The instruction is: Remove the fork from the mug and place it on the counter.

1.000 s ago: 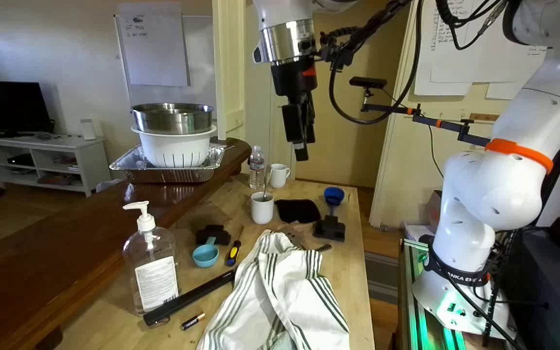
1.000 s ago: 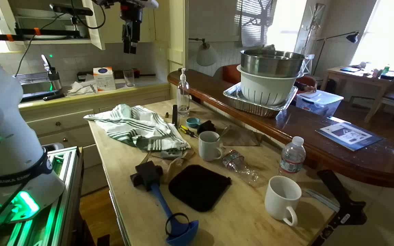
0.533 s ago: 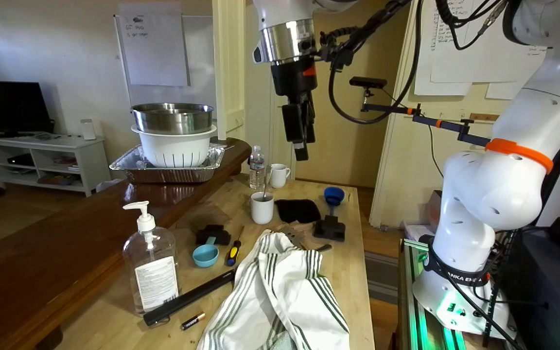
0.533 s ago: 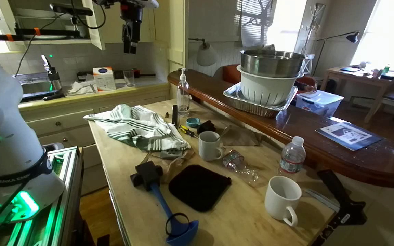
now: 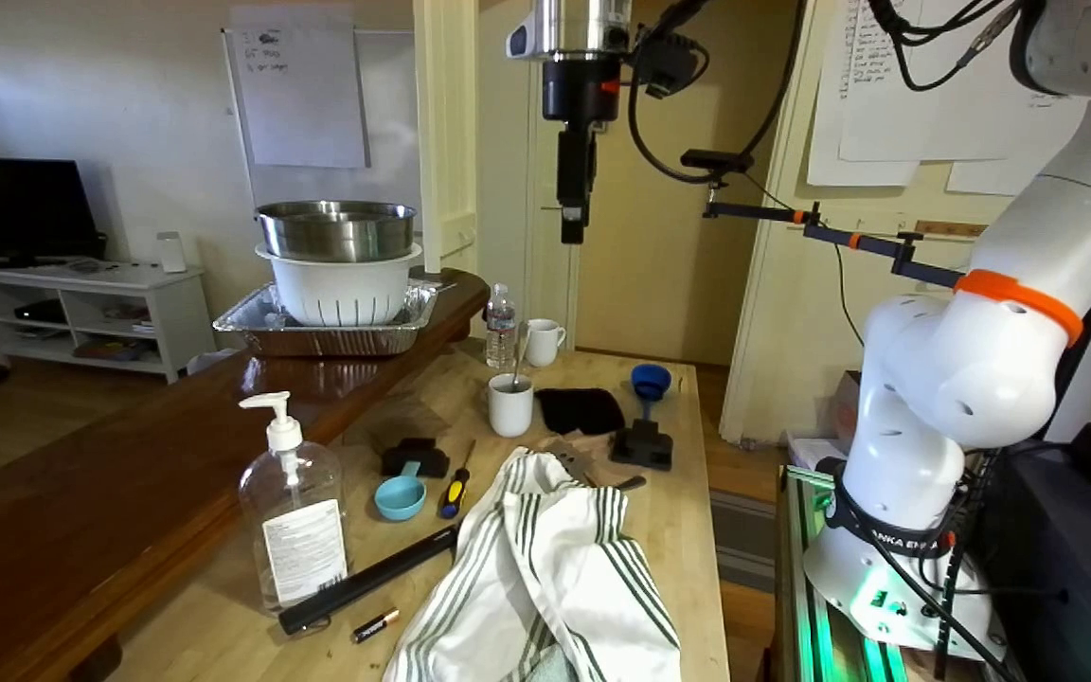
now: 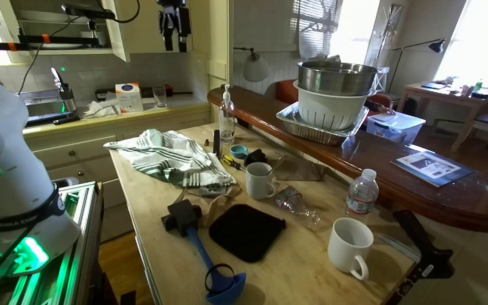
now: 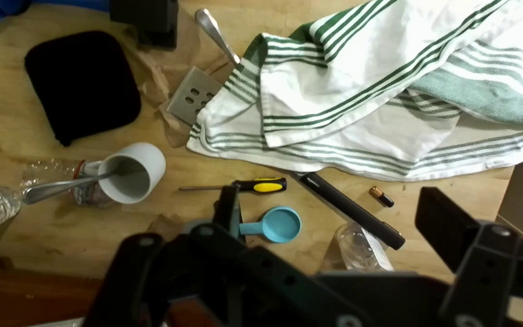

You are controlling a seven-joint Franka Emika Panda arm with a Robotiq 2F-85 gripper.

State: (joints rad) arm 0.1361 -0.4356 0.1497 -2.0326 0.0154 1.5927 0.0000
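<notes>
Hanging high above the table, the pincer is gaping in an exterior view, its fingers standing well apart. On the wrist view's clock, the fork is leaning out of the mug, its handle pointing between eight and nine o'clock, its other end hiding inside. Around that mug, a mat is lying at eleven o'clock, a towel is spreading at two, a screwdriver is resting at three, a teal scoop is sitting near four and a bottle is lying at nine.
</notes>
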